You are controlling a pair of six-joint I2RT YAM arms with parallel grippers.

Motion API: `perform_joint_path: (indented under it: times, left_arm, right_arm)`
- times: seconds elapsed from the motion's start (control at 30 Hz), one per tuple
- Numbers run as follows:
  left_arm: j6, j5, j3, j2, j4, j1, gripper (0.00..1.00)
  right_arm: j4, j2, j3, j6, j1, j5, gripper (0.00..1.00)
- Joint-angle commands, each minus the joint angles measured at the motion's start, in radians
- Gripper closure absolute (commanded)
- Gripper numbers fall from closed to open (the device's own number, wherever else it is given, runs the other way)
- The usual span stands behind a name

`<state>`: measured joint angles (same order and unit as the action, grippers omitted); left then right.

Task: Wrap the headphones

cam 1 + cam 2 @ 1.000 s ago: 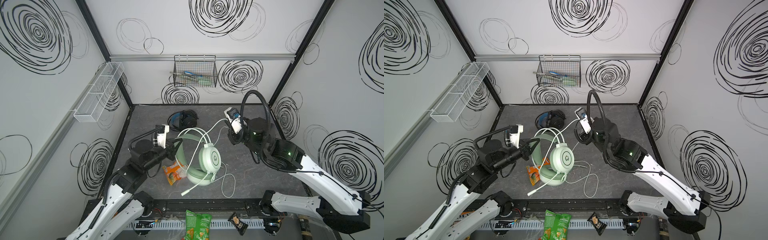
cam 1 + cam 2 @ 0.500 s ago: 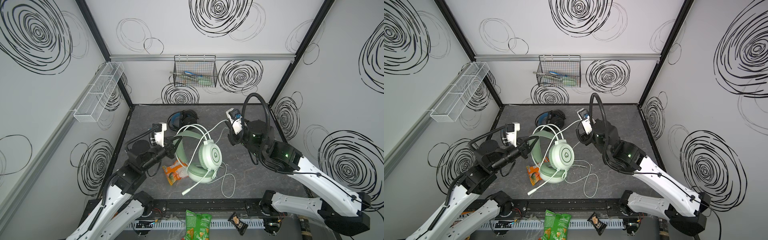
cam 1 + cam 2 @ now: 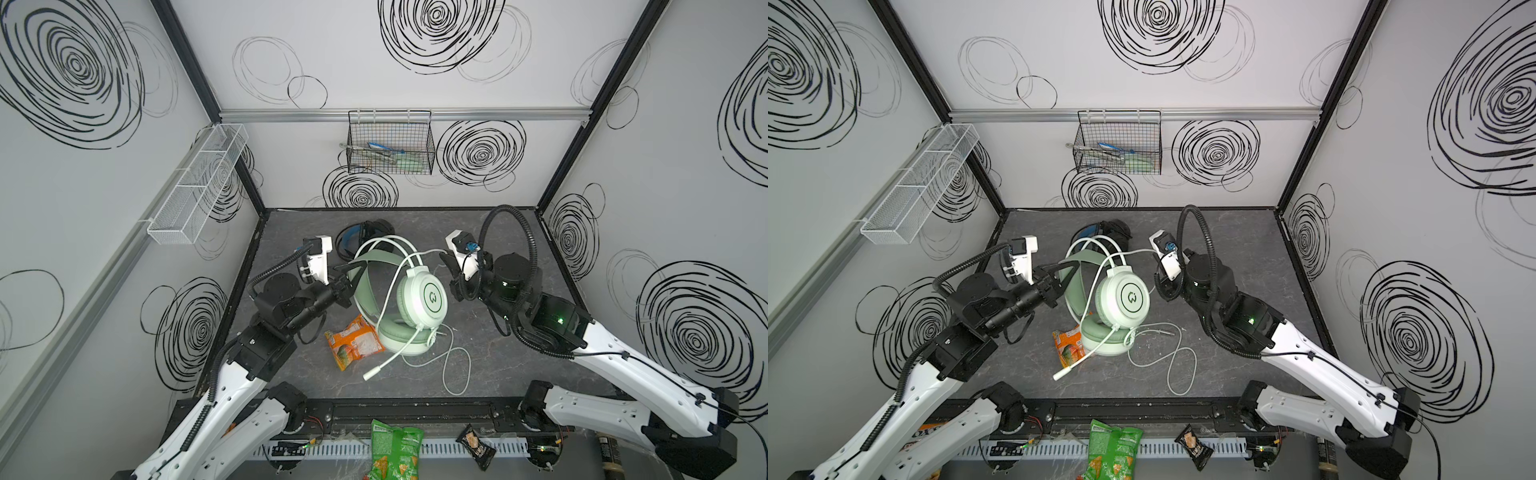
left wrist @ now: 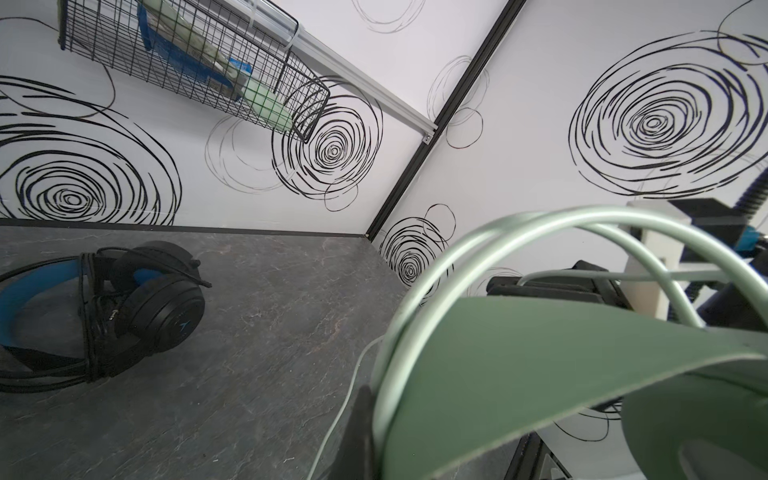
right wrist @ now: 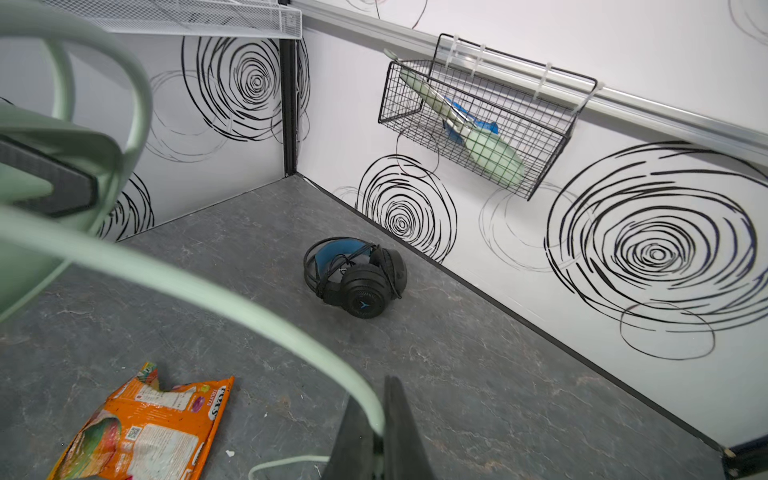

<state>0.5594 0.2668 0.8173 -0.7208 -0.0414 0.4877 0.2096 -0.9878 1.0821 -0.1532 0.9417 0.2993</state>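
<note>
Orange snack packet [image 3: 353, 347] seen lying on grey marbled tabletop [image 3: 436, 224], left of centre, towards near side. Black wire basket [image 3: 357, 164] hung on far wall rail, pale green and blue items [image 3: 405, 160] held inside. White mesh shelf [image 3: 195, 187] mounted on left wall. Green chip bag [image 3: 392, 451] and small dark packet [image 3: 476, 446] located beyond near table edge

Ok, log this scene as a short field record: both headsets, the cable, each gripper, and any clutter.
mint headset: over the centre of the table, lower earcup hanging clear of it, upper earcup raised
left gripper: shut on the mint headset's headband
right gripper: shut on the whitish cable
whitish cable: crosses the headband, remainder loose in loops on the table
black headset: back of the table, no gripper on it, cord looks bundled around it
snack packet: orange, on the table below the mint headset
</note>
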Motion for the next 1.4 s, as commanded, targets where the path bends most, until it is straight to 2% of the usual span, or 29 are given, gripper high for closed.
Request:
perform_joint_path:
  times: [0.0, 0.13, 0.3, 0.6, 0.77, 0.93, 1.1, 1.17, 1.37]
  left_arm:
    - [0.079, 0.025, 0.07, -0.001, 0.187, -0.006, 1.0]
    - [0.068, 0.003, 0.078, -0.013, 0.162, -0.006, 1.0]
    - [0.066, -0.012, 0.099, -0.028, 0.147, -0.002, 1.0]
    - [0.046, -0.034, 0.176, -0.067, 0.119, 0.023, 1.0]
    - [0.064, -0.03, 0.198, -0.087, 0.138, 0.037, 1.0]
    - [0.092, -0.015, 0.224, -0.108, 0.166, 0.05, 1.0]
    - [0.099, -0.012, 0.25, -0.113, 0.166, 0.066, 1.0]
    - [0.099, -0.012, 0.25, -0.107, 0.162, 0.066, 1.0]
    - [0.093, -0.015, 0.242, -0.097, 0.151, 0.066, 1.0]
  right_arm:
    - [-0.154, 0.039, -0.061, -0.051, -0.008, -0.104, 0.9]
    - [-0.335, 0.084, -0.165, -0.113, -0.009, -0.229, 0.81]
    - [-0.473, 0.053, -0.236, -0.153, -0.013, -0.329, 0.75]
    - [-0.691, 0.014, -0.353, -0.092, -0.024, -0.448, 0.59]
    - [-0.776, 0.003, -0.39, -0.053, -0.026, -0.492, 0.56]
    - [-0.789, -0.006, -0.397, 0.003, -0.026, -0.458, 0.59]
    - [-0.836, -0.017, -0.407, 0.049, -0.052, -0.422, 0.81]
    - [-0.844, -0.022, -0.406, 0.07, -0.068, -0.42, 0.85]
    - [-0.882, 0.01, -0.44, 0.11, -0.099, -0.407, 0.86]
